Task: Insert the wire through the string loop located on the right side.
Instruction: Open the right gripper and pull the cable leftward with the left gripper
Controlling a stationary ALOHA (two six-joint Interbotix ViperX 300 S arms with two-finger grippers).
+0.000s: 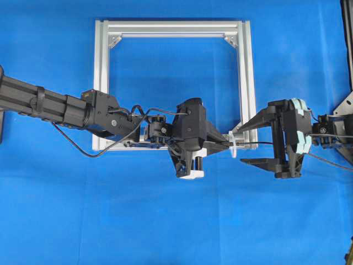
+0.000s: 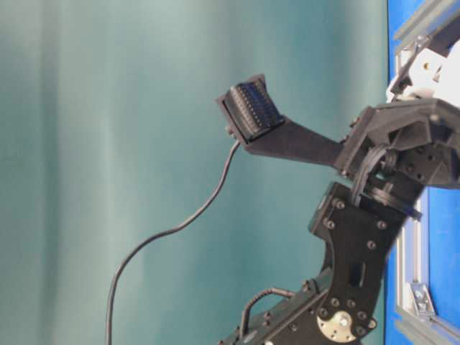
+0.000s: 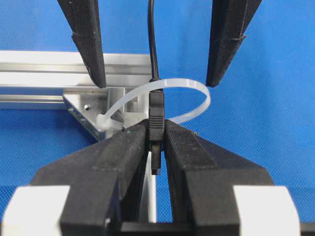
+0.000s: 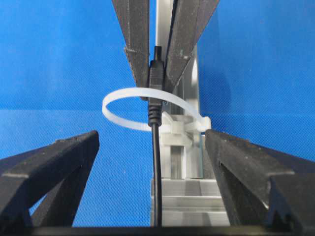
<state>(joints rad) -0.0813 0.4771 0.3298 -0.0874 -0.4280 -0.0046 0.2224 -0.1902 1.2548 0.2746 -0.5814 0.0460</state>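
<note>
At the frame's (image 1: 175,28) right corner, the wire's (image 4: 156,167) plug sits through the loop (image 3: 183,98), pinched tight by the left hand (image 3: 156,135), while the right hand (image 1: 248,144) gapes wide, empty, so threading looks done.

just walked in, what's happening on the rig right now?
Wire threading. The left hand is shut on the plug end of the wire, which passes through the white string loop at the corner of the aluminium frame. The right hand is open, its fingers on either side of the wire without gripping it.
</note>
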